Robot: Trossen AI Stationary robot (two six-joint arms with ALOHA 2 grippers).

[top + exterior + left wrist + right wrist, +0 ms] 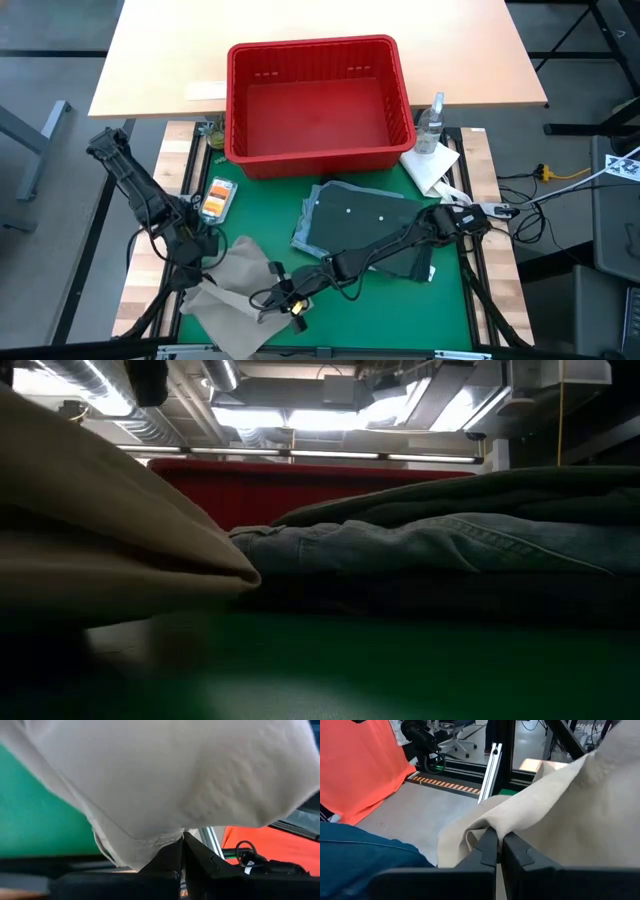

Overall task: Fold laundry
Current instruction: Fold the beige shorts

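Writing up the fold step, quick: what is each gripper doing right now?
Left gripper: shut on the beige khaki piece.
Right gripper: shut on a fold of the same beige khaki piece.

High view looks straight down on the tabletop (pixel 400 300); low view skims it; both wrist views sit close behind each pincer, sharing the beige khaki piece (pixel 232 283).

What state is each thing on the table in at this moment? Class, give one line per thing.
beige khaki piece: partly folded, pinched by both grippers
left gripper: shut on cloth
right gripper: shut on cloth
folded stack: lying flat
red basket: upright, empty
spray bottle: upright
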